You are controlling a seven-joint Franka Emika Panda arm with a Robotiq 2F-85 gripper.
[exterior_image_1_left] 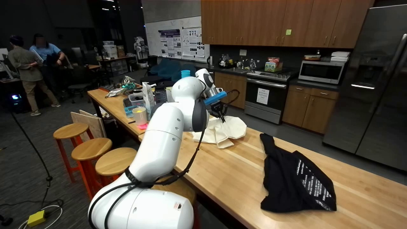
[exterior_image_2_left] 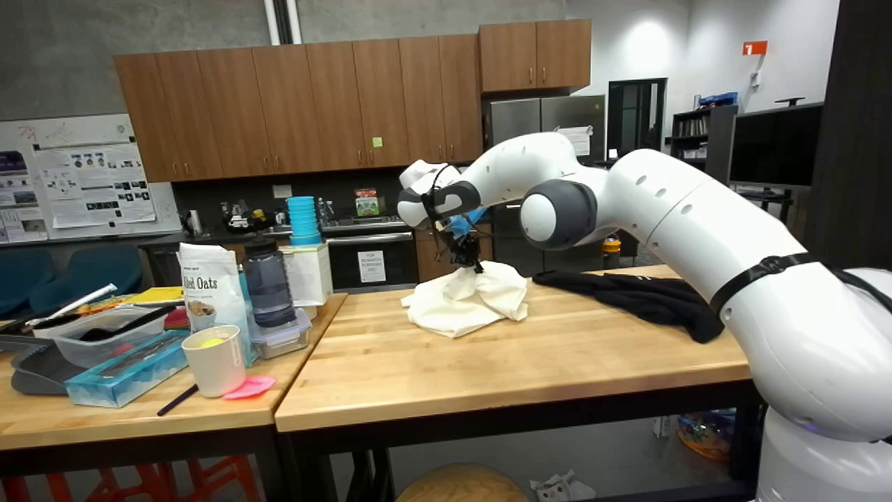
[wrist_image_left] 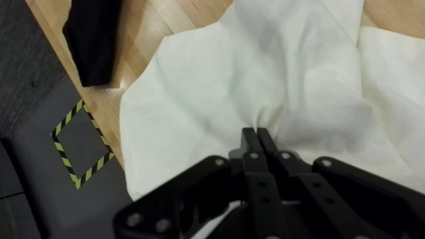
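Note:
A crumpled cream-white cloth [exterior_image_1_left: 233, 128] lies on the wooden table; it also shows in an exterior view [exterior_image_2_left: 456, 310] and fills much of the wrist view [wrist_image_left: 199, 83]. My black gripper [wrist_image_left: 255, 130] is pointed down with its fingertips nearly together. A thin fold of the cloth is pinched between them, and creases run out from the tips. In both exterior views the gripper [exterior_image_1_left: 223, 120] [exterior_image_2_left: 478, 268] is at the top of the cloth, which is bunched up there and still rests on the table. A black garment with white print [exterior_image_1_left: 292, 181] lies apart from the cloth; part of it shows in the wrist view [wrist_image_left: 94, 43].
The wooden table [exterior_image_2_left: 390, 376] meets another table holding an oats bag [exterior_image_2_left: 209, 279], a dark bottle [exterior_image_2_left: 268, 286], a cup [exterior_image_2_left: 216, 359], a tissue box [exterior_image_2_left: 129, 369] and plastic containers. Several stools [exterior_image_1_left: 92, 149] stand along the near side. A stove [exterior_image_1_left: 265, 95] and fridge [exterior_image_1_left: 369, 79] are behind.

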